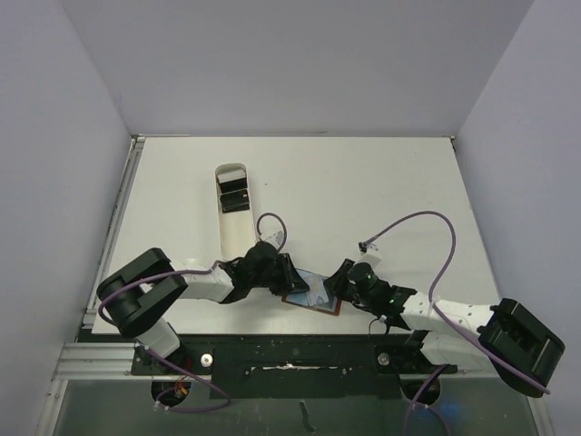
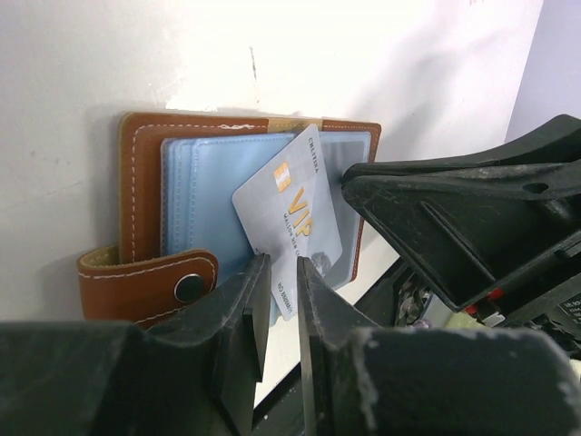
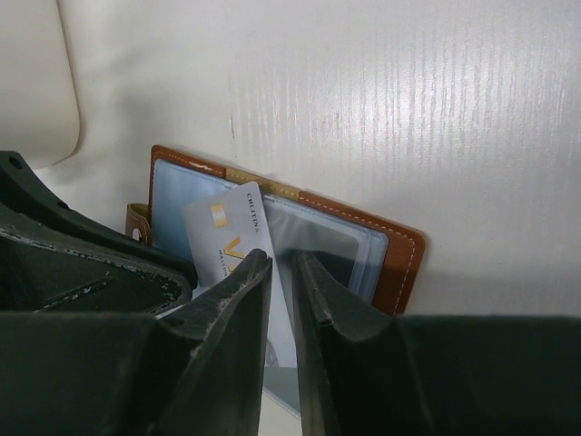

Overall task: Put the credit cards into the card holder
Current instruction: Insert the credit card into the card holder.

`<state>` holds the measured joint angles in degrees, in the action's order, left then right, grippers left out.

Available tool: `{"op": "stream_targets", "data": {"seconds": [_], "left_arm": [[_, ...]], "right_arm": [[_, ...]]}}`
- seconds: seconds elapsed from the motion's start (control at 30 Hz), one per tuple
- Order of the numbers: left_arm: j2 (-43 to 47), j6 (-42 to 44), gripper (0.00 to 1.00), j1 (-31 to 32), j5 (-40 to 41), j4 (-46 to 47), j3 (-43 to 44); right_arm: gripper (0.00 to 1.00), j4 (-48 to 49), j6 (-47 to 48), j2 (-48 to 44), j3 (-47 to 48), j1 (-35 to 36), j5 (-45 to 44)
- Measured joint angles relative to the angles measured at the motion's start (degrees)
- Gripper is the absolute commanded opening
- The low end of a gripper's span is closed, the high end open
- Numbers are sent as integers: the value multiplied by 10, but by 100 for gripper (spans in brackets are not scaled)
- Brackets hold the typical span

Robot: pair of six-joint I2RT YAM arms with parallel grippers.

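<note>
Top view: card holder [image 1: 313,298] lies open on the white table [image 1: 390,191] nr the front edge, btwn the two claws; left gripper [image 1: 289,272] at its left side, right gripper [image 1: 338,280] at its right; long white tray [image 1: 221,213] further back w/ spare dark cards [image 1: 235,199] inside.

Left wrist: left gripper [image 2: 283,263] clenched on the low end of a pale "VIP" credit card [image 2: 286,204]; card tilted, its top corner over the blue pockets; brown closure tab [image 2: 150,282] w/ snap at lower left; right gripper's black tip just beside the card's right edge.

Right wrist: right gripper [image 3: 281,259] jaws nearly together, a thin pale sheet btwn them; can't tell if it's card or clear pocket, so grasp unclear; credit card [image 3: 227,227] lies across the holder's left half; brown rim [image 3: 404,259] to the right.
</note>
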<state>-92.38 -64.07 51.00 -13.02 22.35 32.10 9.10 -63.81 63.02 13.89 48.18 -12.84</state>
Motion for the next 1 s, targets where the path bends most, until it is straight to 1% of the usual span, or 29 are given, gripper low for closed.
{"op": "stream_targets", "data": {"seconds": [0.13,0.23,0.33,0.47,0.63,1.0], "left_arm": [[0,-16,22,6,15,32,-19],[8,-18,27,10,29,31,-23],[33,-15,31,12,53,14,-23],[61,-13,32,12,75,0,-23],[59,-13,32,12,78,3,-36],[33,-24,32,13,70,31,-43]], "right_arm": [[19,4,-3,-6,-6,3,0],[19,-3,-4,-13,-7,4,1],[21,-29,-1,-32,-6,7,3],[22,-65,4,-50,0,7,4],[23,-71,5,-43,5,7,5],[23,-7,-11,8,10,22,15]]}}
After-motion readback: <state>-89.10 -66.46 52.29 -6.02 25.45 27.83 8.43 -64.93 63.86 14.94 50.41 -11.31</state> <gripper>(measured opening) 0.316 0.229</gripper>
